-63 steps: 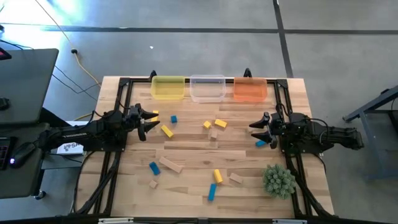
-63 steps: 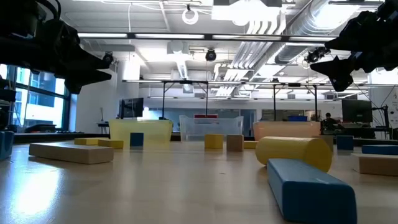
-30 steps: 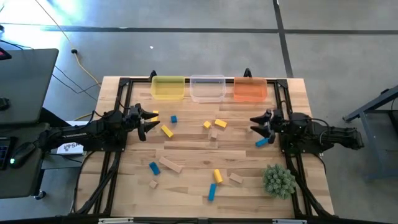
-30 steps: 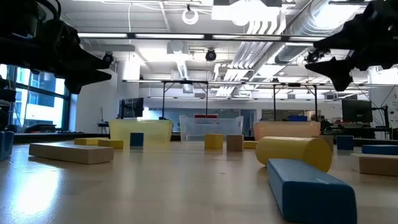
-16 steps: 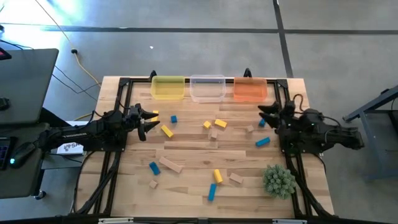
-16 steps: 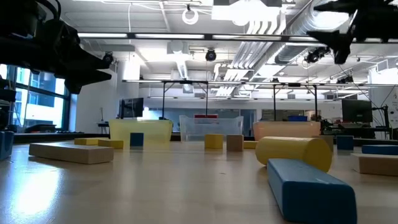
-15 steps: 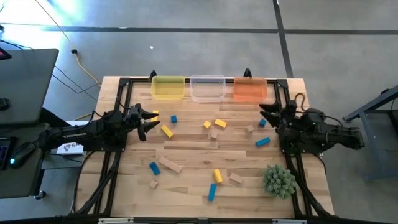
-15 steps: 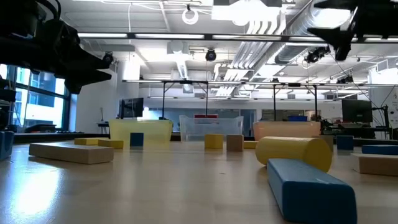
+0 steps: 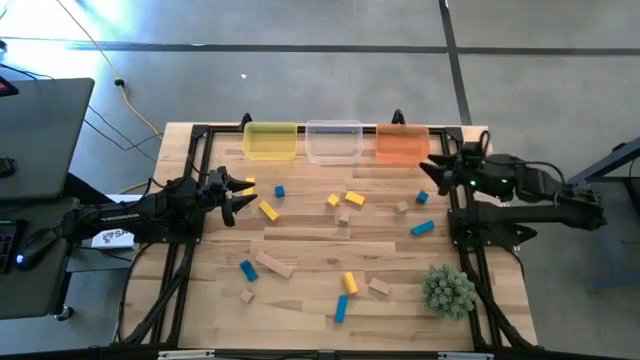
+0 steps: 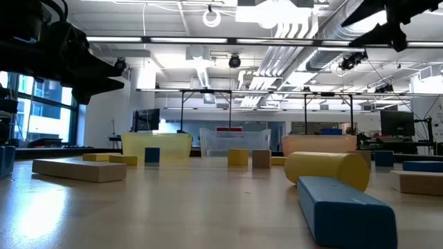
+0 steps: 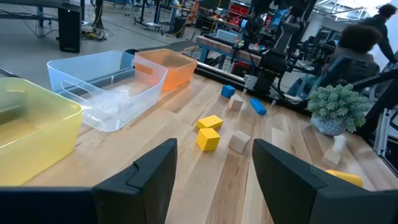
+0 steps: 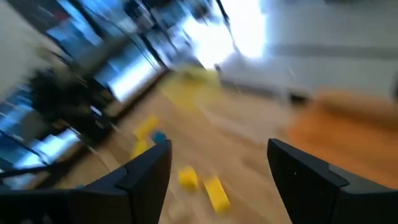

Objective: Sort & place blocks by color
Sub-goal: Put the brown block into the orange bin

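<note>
Blue, yellow and tan blocks lie scattered flat on the table: a blue cube (image 9: 280,190), a yellow bar (image 9: 268,210), two yellow blocks (image 9: 355,199), a blue cube (image 9: 423,198), a blue bar (image 9: 422,229), a tan bar (image 9: 275,265), and more near the front. My left gripper (image 9: 240,200) (image 11: 214,149) hovers open over the table's left side, near the yellow bar. My right gripper (image 9: 426,175) (image 12: 217,149) is open and empty, raised above the right side in front of the orange bin, near the blue cube.
Three bins stand along the far edge: yellow (image 9: 270,140), clear (image 9: 333,140) and orange (image 9: 402,142). A spiky green plant ball (image 9: 448,290) sits near the front right corner. A black frame runs along the table's left and right sides.
My right gripper has risen from beside the blue bar and swung toward the far edge, ending in front of the orange bin. It stays open and holds nothing. The right wrist view is blurred by the motion. The blocks lie where they were.
</note>
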Tool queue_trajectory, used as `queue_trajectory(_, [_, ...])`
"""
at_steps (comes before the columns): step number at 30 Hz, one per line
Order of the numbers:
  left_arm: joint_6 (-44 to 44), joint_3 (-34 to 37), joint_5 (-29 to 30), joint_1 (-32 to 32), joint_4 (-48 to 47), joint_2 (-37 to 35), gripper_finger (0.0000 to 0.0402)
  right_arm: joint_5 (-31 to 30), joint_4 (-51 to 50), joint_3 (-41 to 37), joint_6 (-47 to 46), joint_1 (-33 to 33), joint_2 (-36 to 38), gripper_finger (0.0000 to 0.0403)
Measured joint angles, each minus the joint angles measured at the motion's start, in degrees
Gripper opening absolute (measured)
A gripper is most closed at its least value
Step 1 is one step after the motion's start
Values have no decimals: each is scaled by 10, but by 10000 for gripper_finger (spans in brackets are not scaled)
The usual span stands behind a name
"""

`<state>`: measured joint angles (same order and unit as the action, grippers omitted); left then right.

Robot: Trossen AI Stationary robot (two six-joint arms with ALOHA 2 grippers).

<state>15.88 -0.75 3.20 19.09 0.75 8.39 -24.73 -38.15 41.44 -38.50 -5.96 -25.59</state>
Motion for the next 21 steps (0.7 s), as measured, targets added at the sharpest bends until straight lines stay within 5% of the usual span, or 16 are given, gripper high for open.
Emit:
queue_trajectory(10, [0, 0, 0, 0, 0, 0, 200, 72, -169, 40, -215, 0, -162, 254])
queue_trajectory(21, [0, 0, 0, 0, 0, 0, 200, 127, -174, 40, -260, 0, -304, 254])
